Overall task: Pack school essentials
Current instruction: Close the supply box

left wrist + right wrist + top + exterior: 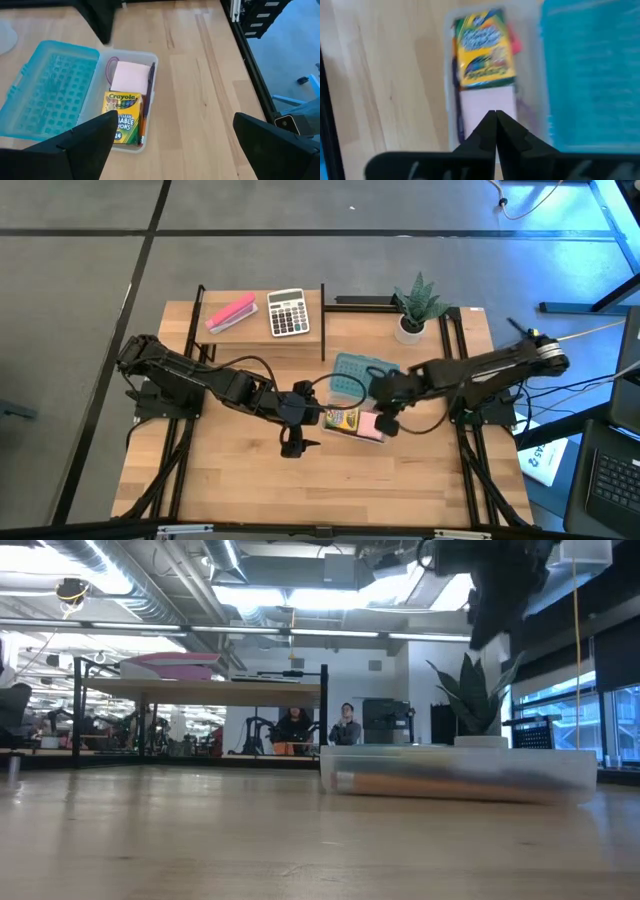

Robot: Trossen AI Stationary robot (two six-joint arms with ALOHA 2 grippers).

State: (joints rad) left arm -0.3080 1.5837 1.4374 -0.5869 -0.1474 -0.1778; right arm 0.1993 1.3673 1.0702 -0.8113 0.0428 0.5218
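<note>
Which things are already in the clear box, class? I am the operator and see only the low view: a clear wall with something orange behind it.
Observer: A crayon box and a pink notepad lie in the clear box.
Operator: Is the lid on?
Observer: No, the teal lid lies open beside it.
Operator: Where are the arms?
Observer: The right end effector, shut, hangs over the notepad; the left end effector, open, is over bare table beside the box.

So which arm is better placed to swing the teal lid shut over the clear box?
Probably the right: its shut gripper hovers over the clear plastic box, beside the open teal lid. The left gripper sits open farther off.
</note>
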